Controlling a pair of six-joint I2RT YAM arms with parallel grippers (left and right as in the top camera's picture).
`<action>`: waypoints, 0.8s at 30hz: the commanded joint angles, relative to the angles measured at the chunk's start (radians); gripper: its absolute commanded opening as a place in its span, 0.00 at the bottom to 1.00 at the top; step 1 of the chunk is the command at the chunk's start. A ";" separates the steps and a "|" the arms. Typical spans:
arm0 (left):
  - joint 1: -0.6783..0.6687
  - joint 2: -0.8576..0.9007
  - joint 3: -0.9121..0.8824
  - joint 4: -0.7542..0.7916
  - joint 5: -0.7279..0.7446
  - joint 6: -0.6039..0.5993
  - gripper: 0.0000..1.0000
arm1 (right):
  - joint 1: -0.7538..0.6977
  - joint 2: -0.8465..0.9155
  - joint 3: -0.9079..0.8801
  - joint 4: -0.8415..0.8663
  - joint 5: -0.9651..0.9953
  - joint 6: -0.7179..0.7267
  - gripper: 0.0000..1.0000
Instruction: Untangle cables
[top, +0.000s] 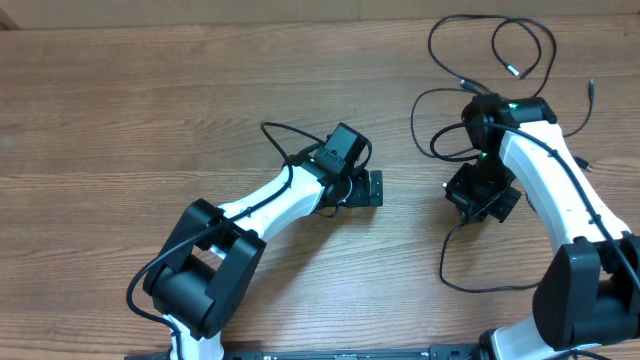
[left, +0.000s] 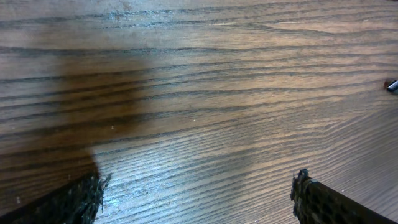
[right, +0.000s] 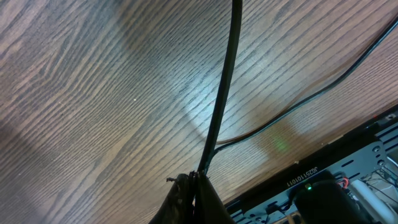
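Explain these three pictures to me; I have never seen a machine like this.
The top picture looks down on a wooden table with two white-and-black robot arms. The other two come from cameras on the wrists. Thin black cables loop on the table at the far right. The left gripper stands open over bare wood, holding nothing. The right gripper is shut on one cable, which runs up from between its fingers; another stretch of cable runs off to the right from them.

A wooden table (top: 150, 120) with dark grain shows in every view.
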 joint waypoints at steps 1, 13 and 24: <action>0.006 0.016 -0.005 -0.011 -0.003 -0.006 1.00 | 0.006 -0.018 -0.021 0.012 -0.005 0.013 0.04; 0.006 0.016 -0.005 -0.010 -0.003 -0.005 0.99 | 0.006 -0.018 -0.205 0.158 -0.009 0.078 0.04; 0.006 0.016 -0.005 -0.010 -0.003 -0.005 0.99 | 0.006 -0.018 -0.351 0.335 -0.054 0.085 0.04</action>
